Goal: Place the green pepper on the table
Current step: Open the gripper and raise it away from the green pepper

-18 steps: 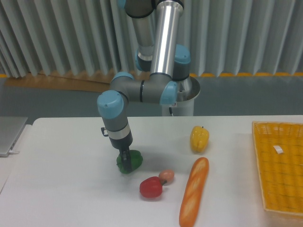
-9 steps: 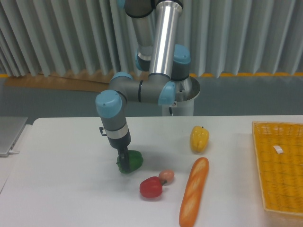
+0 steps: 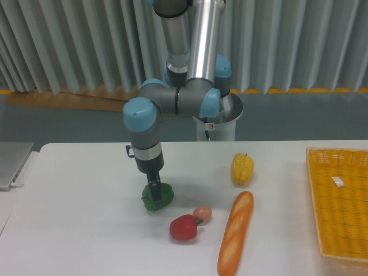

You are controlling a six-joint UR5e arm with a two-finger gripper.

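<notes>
Now the arm's wrist has shifted a little to the right and risen compared with a moment ago, while the green pepper (image 3: 157, 196) lies in the same spot on the tabletop (image 3: 75, 230), left of centre and toward the near side. That suggests the pepper is already set down and the arm is starting to lift away, so the placement looks close to finished. The end effector (image 3: 154, 188) is above the pepper, its dark fingers open and clear of the fruit. The forearm drops almost straight down from the blue-capped elbow joint, tilted slightly so the tip points down and a bit right. Further right lie a red pepper (image 3: 183, 228) with a small egg-like object (image 3: 202, 214) touching it, then a baguette (image 3: 236, 232), a yellow pepper (image 3: 242, 168) farther back, and a yellow basket (image 3: 339, 201) at the right edge.
</notes>
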